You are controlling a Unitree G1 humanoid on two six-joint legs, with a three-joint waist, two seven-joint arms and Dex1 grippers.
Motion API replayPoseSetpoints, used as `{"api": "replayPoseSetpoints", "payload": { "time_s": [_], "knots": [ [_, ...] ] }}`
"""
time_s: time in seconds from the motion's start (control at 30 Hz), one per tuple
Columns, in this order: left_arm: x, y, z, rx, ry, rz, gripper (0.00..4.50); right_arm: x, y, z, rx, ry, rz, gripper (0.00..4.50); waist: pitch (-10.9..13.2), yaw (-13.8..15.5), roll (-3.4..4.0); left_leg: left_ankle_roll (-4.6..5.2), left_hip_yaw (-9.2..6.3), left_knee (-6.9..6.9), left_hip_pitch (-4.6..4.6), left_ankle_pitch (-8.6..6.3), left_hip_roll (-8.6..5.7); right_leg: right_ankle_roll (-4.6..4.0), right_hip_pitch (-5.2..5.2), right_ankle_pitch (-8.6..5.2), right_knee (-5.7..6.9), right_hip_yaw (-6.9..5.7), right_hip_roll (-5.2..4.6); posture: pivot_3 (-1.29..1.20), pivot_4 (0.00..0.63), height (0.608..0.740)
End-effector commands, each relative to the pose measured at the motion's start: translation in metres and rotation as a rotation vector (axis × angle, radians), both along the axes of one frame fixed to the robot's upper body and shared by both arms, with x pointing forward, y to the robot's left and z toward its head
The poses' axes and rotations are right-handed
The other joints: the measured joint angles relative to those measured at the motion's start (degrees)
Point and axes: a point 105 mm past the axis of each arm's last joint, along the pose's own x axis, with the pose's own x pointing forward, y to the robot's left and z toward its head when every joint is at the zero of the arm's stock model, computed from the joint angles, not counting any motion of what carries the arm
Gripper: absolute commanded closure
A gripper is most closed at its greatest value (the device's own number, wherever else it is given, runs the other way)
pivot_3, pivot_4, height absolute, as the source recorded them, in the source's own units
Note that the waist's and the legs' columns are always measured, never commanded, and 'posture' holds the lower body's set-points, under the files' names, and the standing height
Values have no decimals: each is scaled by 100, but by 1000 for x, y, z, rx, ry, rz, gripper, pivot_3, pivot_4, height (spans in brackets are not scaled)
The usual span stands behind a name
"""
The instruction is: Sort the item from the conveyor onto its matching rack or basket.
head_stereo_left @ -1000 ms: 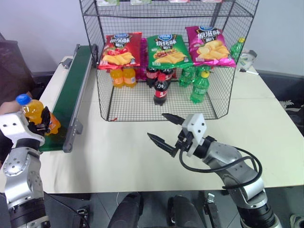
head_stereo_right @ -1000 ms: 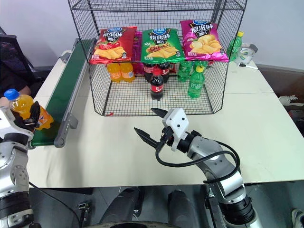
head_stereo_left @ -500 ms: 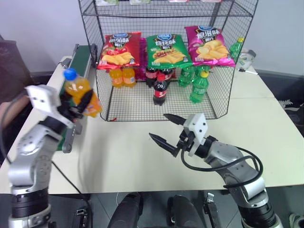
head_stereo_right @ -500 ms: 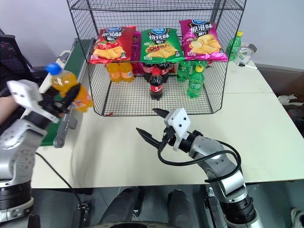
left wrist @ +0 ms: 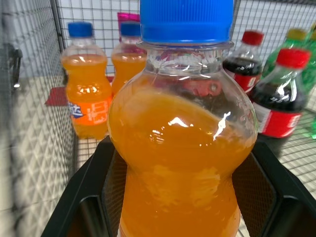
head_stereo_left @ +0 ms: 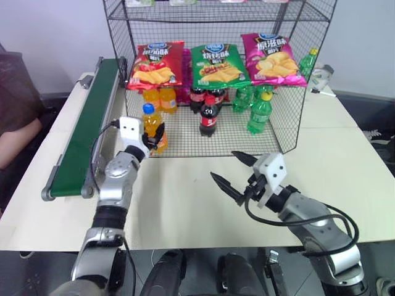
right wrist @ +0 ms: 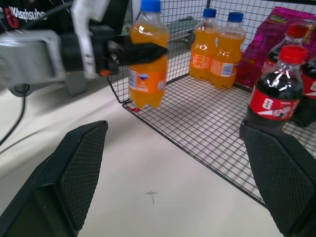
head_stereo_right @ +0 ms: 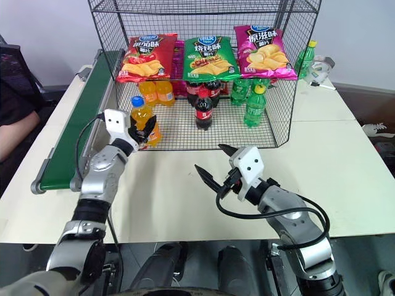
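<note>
Orange soda bottle: off the belt, clamped upright in my left gripper at the rack's open front edge, not yet set beside its two shelved twins; right gripper idle, fingers apart.

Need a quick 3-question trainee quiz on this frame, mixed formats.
1. True or false: the left gripper holds the clear plastic orange soda bottle with blue cap.
2. The right gripper is: A open, B shut on a cola bottle, C inside the rack.
3. Fill in: two more orange bottles stand in the black wire-mesh rack under the ___ chip bag.

Key: 1 true; 2 A; 3 red.
</note>
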Motion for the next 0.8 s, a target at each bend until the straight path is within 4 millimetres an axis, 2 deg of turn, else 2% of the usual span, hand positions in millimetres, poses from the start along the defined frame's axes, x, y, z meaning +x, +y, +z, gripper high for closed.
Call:
{"api": "replayPoseSetpoints", "payload": {
  "time_s": [0.03,0.3,0.53,0.63,0.67,0.73,0.8],
  "knots": [
    [11,-7,23,3,-118,8,2049,-5,-2,18,-2,-79,-7,0,0,-5,0,0,0,-1,0,0,0,0,0,0,1,0,0,0,150,740],
    [28,-15,12,-19,-112,79,2049,-3,0,25,-11,-95,-10,0,0,-5,-1,1,0,2,0,1,-1,3,-1,1,6,-3,5,0,150,740],
    [32,-12,5,-10,-95,136,2049,-3,3,26,-12,-95,1,0,1,-3,-2,1,0,5,0,1,-3,4,0,1,12,-4,9,0,150,740],
    [30,-12,2,-55,-79,92,2049,-2,3,25,-11,-93,4,0,1,-5,-2,1,0,5,0,1,-3,5,0,1,12,-4,10,0,150,740],
    [30,-9,1,-67,-77,92,1030,-2,2,24,-10,-92,5,0,0,-6,-2,1,0,5,0,1,-3,5,0,1,13,-4,10,0,150,740],
    [28,-6,1,-71,-84,89,124,-2,1,23,-10,-89,7,0,0,-6,-2,2,0,7,1,1,-3,5,1,1,16,-4,10,0,150,740],
    [26,-7,1,-68,-93,76,41,-2,1,23,-9,-88,8,0,0,-7,-2,2,0,8,2,1,-3,5,1,2,18,-4,10,0,150,740]
  ]
}}
